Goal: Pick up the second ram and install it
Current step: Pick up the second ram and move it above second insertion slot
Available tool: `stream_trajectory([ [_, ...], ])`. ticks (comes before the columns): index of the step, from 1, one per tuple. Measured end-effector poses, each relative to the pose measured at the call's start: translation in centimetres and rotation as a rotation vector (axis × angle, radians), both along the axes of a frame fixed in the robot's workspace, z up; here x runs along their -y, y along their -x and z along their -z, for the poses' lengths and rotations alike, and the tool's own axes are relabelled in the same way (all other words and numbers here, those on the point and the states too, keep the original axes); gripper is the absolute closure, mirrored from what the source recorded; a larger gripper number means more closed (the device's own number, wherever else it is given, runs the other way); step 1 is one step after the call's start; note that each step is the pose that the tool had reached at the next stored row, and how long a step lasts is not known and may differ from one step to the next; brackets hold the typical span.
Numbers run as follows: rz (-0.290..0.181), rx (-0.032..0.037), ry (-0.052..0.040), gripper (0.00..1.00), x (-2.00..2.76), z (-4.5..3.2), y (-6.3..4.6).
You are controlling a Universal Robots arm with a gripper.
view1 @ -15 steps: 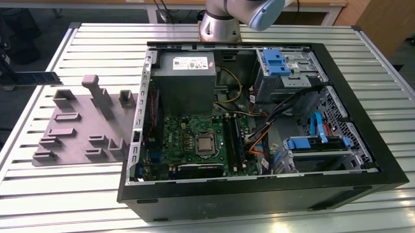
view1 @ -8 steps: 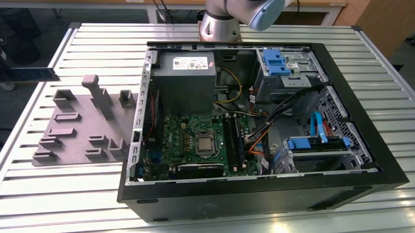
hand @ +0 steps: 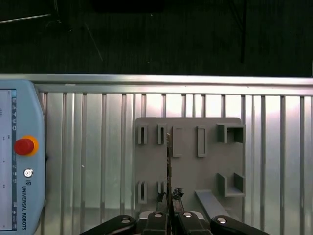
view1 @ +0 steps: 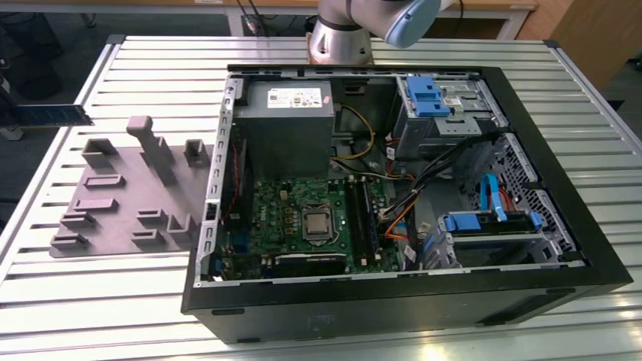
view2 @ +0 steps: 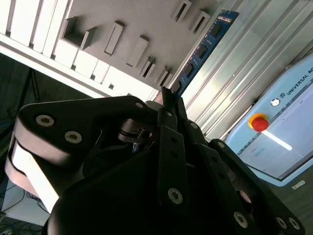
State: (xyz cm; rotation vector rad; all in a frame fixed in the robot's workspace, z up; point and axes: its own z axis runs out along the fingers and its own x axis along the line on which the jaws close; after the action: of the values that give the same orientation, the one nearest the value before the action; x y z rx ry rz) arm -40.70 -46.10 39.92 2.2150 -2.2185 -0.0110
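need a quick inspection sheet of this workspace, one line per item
surface: slatted metal table, carrying an open computer case and a grey fixture plate
job's things: second ram, held clear of the fixture plate, outside the case
clutter: teach pendant with a red button, near the plate
grippers: pincer shut on one end of the second ram
cables: loose wires inside the case
surroundings: dark floor beyond the table edge

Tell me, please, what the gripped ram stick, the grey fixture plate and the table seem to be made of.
Second ram: blue-green circuit board, likely fibreglass laminate, dark chips. Fixture plate: matte grey, probably plastic. Table: ribbed shiny metal, aluminium-looking.
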Motion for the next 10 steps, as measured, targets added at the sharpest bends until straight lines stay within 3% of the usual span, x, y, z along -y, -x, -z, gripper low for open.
stream_trajectory([
  [10, 0.000, 0.0002, -0.0002, 0.86, 0.00, 0.02, -0.85],
])
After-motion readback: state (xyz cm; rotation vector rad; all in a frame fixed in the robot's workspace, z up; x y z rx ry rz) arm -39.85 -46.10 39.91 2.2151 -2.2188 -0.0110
